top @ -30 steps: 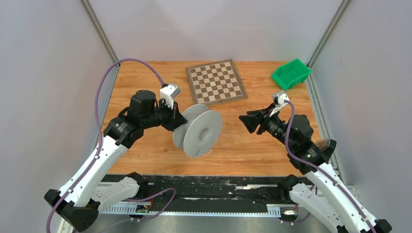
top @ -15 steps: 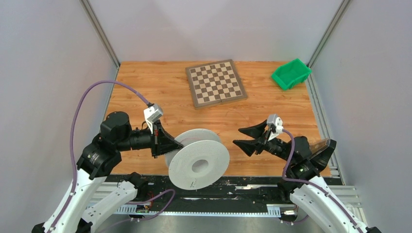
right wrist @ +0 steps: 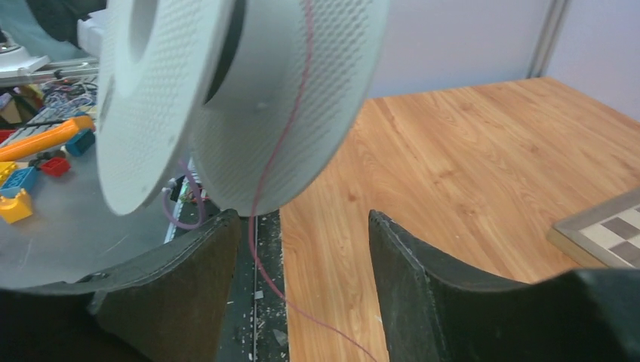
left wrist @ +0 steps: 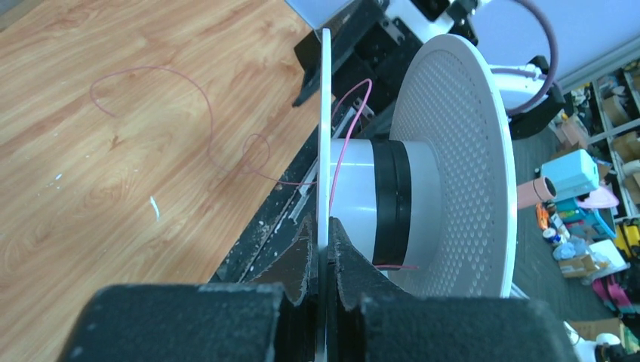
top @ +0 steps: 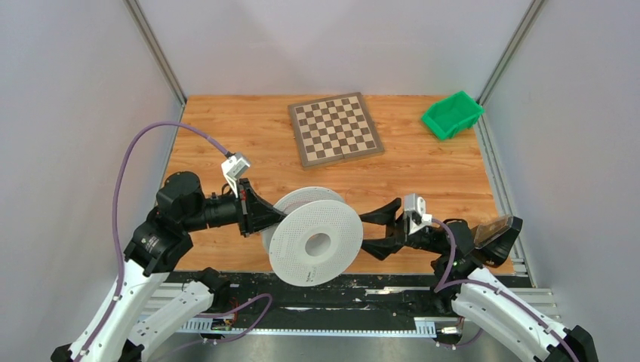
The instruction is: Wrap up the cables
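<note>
Between the left gripper's closed jaws sits the thin rim of one flange of the spool, pinched edge-on and held in the air. The right gripper stands with its jaws spread just beside the spool's other side, gripping nothing. A thin red cable hangs down the flange face between its fingers.

The spool hovers over the near edge of the wooden table, partly above the black rail. The chessboard and the green bin lie well apart at the far side.

Both flanges are flat, white, dimpled discs. The core is white with a black band. Only a little cable is on it, and the rest trails in loose loops over the wood grain.
</note>
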